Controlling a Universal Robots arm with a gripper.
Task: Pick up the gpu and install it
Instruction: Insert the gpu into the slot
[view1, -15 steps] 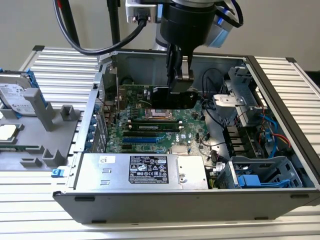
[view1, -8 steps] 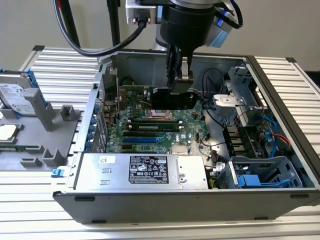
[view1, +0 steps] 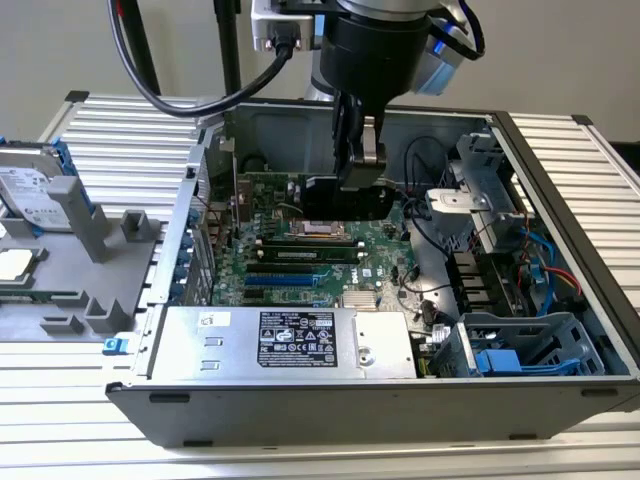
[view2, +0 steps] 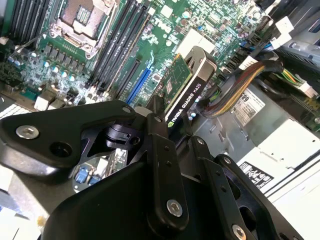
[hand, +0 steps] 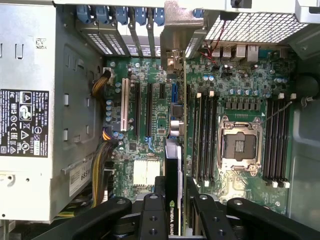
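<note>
The robot's black two-fingered hand (view1: 345, 185) hangs above the open grey metal computer case (view1: 560, 190), high over the large green motherboard (view1: 290, 265). Its fingers are closed on the gpu (view1: 345, 197), a small flat expansion card with a green circuit board on one face and a black cooler shroud on the other. In the second wrist view the hand (view2: 167, 127) grips the card (view2: 187, 85) by its edge, the green face and the black shroud side both showing, and the card stands on edge above the motherboard (view2: 165, 30). In the first wrist view the card (hand: 173, 165) runs edge-on from between the fingers (hand: 152, 210) towards the silver metal bracket (hand: 175, 35) at the case's slotted rear wall, lying over the board between the black expansion slots (hand: 148, 110) and the memory slots (hand: 205, 135). Its lower edge touches no slot.

At the near side of the case sits a silver power supply box (view1: 285, 340) with a black label. A bundle of yellow and orange cables (view2: 235, 90) lies just beside the card. On the ribbed aluminium worktop (view1: 130, 140), at the exterior view's left and well apart from the case, a silver hard drive in a blue frame (view1: 40, 190) rests on a grey plastic fixture (view1: 90, 265).
</note>
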